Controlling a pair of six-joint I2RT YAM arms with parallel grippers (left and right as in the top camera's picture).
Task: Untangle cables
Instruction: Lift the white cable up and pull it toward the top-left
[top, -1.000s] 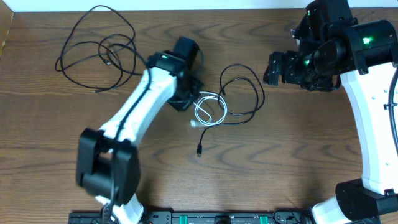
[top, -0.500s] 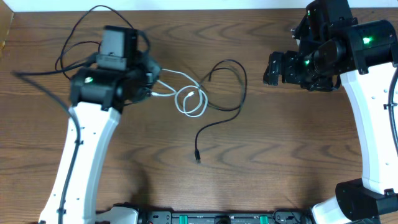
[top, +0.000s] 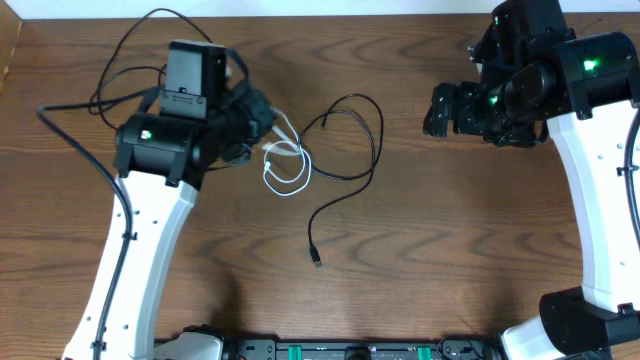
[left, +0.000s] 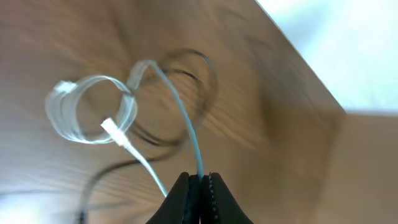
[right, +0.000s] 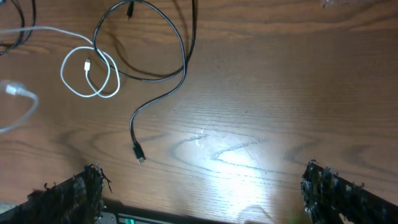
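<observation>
The thin white looped cable (left: 186, 124) has slid toward upper left, clamped in the closed left gripper (left: 198, 185), separating from the thin black cable (right: 185, 56); further pulling seems needed, right gripper (right: 202, 190) gaping empty.

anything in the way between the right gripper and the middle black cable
Nothing visible: only bare table lies between the right gripper and the black cable. The white cable overlaps that cable's loop on its far side, and the left gripper is shut on the white cable.
</observation>
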